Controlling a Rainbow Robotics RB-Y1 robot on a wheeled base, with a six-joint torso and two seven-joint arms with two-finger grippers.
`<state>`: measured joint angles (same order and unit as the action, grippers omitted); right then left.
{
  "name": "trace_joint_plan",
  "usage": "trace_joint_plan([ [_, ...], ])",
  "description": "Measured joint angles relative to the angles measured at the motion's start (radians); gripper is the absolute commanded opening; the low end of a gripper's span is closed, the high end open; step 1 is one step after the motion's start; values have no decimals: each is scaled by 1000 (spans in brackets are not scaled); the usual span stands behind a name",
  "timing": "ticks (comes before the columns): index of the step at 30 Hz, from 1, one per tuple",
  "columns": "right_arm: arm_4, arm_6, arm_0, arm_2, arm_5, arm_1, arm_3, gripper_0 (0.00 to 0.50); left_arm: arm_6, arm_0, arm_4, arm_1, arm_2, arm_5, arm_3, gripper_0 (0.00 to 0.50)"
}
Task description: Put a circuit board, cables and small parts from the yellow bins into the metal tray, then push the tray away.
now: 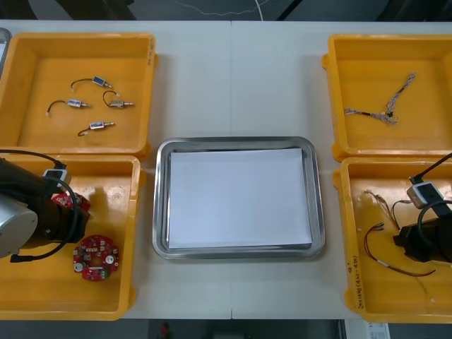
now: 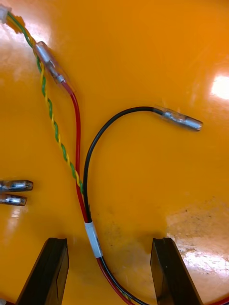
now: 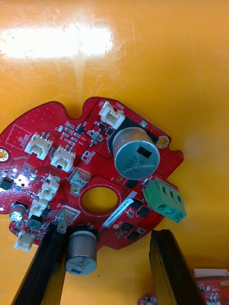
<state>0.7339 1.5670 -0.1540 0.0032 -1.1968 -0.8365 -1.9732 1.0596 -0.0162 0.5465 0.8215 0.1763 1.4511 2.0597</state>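
Circuit board [image 3: 90,159] first: it is round, red, stiff and light. It is studded with sockets, a green terminal block and upright silver cans that I judge easy to knock or crack. It lies flat on the floor of the near-left yellow bin [image 1: 21,296], at the near left corner of the table [image 1: 233,85], with a second board [image 1: 97,256] near it. My left gripper [image 3: 109,236] hangs over it, fingers spread wide and nothing held. The board's rim reaches in between them, and one silver can sits right against one finger. I would pinch across bare rim, not the parts, though a board lying flat gives little edge to catch.

My right gripper [image 2: 110,243] is likewise released, low over the floor of the near-right yellow bin [image 1: 353,282]. The cable [image 2: 78,138] there is limp and light: red and black leads plus a yellow-green twisted pair, bound by a white band. That band lies between my fingers, nearer one of them. I judge it the best place to take hold, since the loose ends will dangle whatever I do. The metal tray [image 1: 161,212], white inside, sits at the table's middle with nothing in it yet.
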Motion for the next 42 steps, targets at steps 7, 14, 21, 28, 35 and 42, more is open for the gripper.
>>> trace_joint_plan([
  [7,-1,0,-19,3,30,0,1,500,0,0,0,0,0,-11,0,0],
  [14,-7,0,-31,3,40,-1,1,500,0,1,-4,0,0,-11,0,0],
  [21,-27,0,-35,16,77,-3,1,500,-1,1,-5,0,-5,-12,0,0],
  [28,-30,0,-35,21,86,-8,1,500,-1,1,41,0,-76,-11,1,0],
  [35,-30,0,-35,23,91,-8,1,114,-1,1,72,0,-173,82,42,0],
  [42,-30,0,-40,23,107,-8,1,0,-1,-3,140,0,-256,209,104,0],
])
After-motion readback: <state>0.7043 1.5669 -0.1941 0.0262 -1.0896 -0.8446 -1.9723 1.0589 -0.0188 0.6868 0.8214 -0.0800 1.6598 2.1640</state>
